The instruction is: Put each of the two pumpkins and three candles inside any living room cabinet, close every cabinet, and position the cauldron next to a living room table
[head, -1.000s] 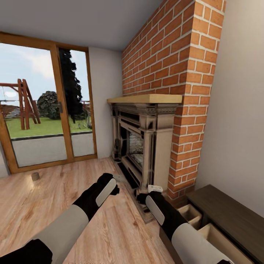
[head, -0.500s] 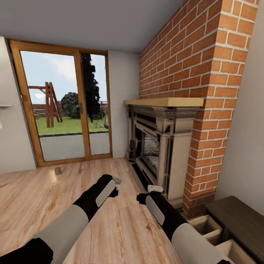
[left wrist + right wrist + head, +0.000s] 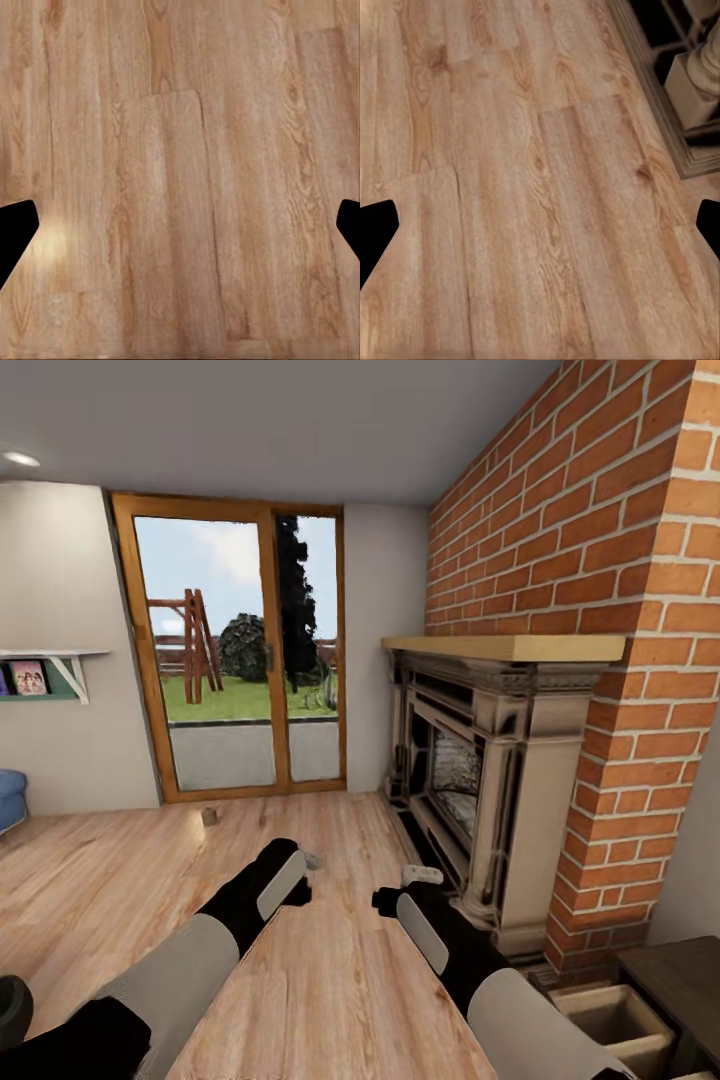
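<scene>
Transit step, judged: both tools, left (image 3: 180, 225) and right (image 3: 540, 225), spread wide, empty. One short beige cylindrical candle (image 3: 209, 817) stands on the wooden floor near the glass door. Next: approach, grasp it.

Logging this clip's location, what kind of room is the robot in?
Most likely a home living room: an ornate fireplace under a brick chimney, a wood-plank floor, and a glass patio door facing a garden.
</scene>
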Motion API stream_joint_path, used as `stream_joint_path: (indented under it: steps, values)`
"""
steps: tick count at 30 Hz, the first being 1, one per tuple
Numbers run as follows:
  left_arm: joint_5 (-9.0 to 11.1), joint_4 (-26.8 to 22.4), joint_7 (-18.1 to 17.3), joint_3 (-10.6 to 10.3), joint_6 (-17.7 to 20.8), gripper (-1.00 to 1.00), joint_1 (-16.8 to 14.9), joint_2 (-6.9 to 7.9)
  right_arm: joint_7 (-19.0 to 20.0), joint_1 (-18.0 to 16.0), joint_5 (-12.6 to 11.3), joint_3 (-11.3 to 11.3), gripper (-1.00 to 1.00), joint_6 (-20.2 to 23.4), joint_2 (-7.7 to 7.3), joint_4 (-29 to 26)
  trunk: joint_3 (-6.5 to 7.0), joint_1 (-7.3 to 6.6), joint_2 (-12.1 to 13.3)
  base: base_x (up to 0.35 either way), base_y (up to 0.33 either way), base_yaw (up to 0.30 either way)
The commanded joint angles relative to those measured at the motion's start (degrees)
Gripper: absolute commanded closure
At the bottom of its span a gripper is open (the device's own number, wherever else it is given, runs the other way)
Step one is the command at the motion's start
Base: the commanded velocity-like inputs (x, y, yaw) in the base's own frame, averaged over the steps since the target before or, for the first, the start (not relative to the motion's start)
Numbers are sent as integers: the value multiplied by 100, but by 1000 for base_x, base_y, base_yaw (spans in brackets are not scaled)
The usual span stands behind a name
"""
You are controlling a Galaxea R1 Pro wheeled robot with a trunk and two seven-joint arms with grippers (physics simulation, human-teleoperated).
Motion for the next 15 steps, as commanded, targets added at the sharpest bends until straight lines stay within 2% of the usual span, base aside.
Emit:
stream_joint_path:
  steps: [1,5,7,10,15]
  values:
    - [65,58,55,-18,2,-100,-28,3,-58,-4,-60,22,-100,9,-5,-10,11,-23,37,0,0,290]
    - [70,263,41,3,-11,-100,-115,4,-58,-4,-56,23,-100,9,-4,-11,83,-111,198,0,0,269]
    - [71,303,30,9,-15,-100,-132,4,-55,-4,-55,23,-100,9,-4,-11,119,-154,278,0,0,134]
    - [71,327,23,12,-17,-100,-143,4,-57,-4,-55,23,-100,9,-6,-11,173,-220,398,0,0,68]
    - [72,334,20,14,-19,-100,-149,4,-58,-4,-55,23,-100,15,-9,-11,173,-220,398,0,0,20]
